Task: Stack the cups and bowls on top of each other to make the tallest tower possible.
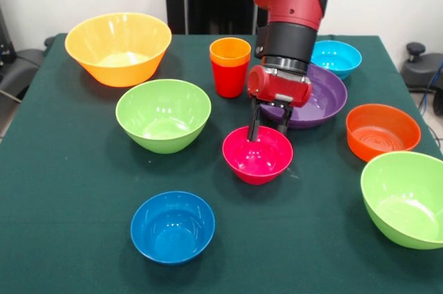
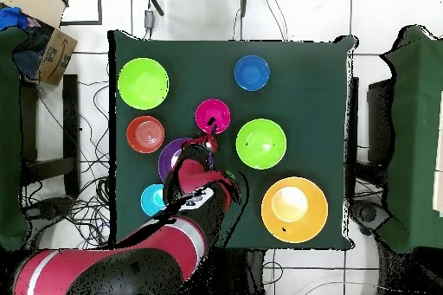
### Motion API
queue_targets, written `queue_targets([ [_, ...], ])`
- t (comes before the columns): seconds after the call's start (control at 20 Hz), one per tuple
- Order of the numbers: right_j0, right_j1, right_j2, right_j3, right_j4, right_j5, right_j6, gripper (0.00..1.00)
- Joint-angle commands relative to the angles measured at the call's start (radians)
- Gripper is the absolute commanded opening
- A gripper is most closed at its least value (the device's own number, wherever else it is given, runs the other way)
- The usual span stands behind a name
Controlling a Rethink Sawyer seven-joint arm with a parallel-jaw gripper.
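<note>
In the front view, the gripper (image 1: 268,128) is seen at the centre of the frame, lowered over the far rim of the small pink bowl (image 1: 257,155), its two dark fingers (image 1: 254,122) parted wide, with one finger inside the rim; the rim is not pinched. The pink bowl is shown empty.

Just above it, at upper centre, an orange cup (image 1: 230,52) is nested inside the red cup (image 1: 228,78), the pair standing upright on the green surface (image 1: 83,190).

The wide purple bowl (image 1: 322,100) is partly hidden behind the gripper, with the light blue bowl (image 1: 338,57) above it.

The remaining bowls are all seen empty and apart:
- the large yellow-orange bowl (image 1: 118,48) at upper left
- a lime green bowl (image 1: 163,114) left of centre
- the dark blue bowl (image 1: 172,227) at the bottom
- the orange bowl (image 1: 383,131) at the right
- a second lime green bowl (image 1: 405,198) at lower right
</note>
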Motion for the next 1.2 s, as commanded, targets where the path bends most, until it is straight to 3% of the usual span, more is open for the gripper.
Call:
queue_targets([
  [0.05,-0.005,0.083,0.084,-0.071,0.023,-0.053,0.141,1.00],
  [0.45,-0.011,0.083,0.091,-0.064,0.030,-0.062,0.150,1.00],
  [0.5,-0.011,0.082,0.091,-0.064,0.030,-0.061,0.148,0.00],
  [1.0,-0.016,0.077,0.095,-0.064,0.025,-0.053,0.152,0.00],
  [1.2,-0.029,0.048,0.114,-0.051,-0.006,-0.057,0.167,0.00],
])
